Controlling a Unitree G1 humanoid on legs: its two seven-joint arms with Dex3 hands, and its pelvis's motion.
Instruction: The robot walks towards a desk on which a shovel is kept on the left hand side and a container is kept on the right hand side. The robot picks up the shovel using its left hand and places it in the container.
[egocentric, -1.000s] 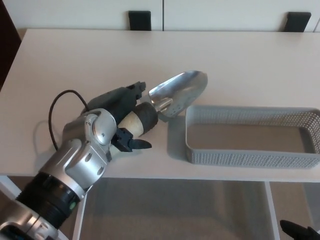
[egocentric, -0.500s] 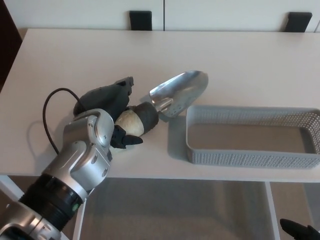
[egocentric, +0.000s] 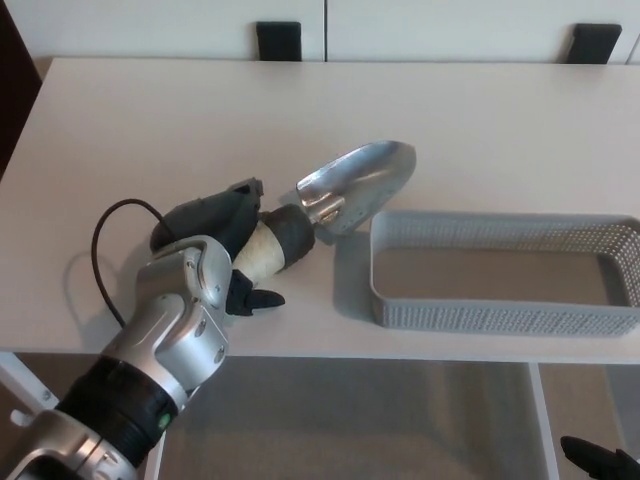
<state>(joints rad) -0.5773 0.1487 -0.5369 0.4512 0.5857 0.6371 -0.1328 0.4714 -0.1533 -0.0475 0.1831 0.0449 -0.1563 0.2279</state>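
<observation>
- The left hand (egocentric: 232, 250) is closed around the shovel (egocentric: 335, 197) handle, black fingers (egocentric: 215, 212) over the top and a thumb below.
- The shovel lies on the white desk (egocentric: 180, 120), its silver blade pointing far-right, just beside the far-left corner of the container (egocentric: 500, 315).
- The grey mesh container sits at the desk's near right edge, nothing in it.
- Only a black tip of the right hand (egocentric: 600, 462) shows at the near right; its fingers' state can't be made out.
</observation>
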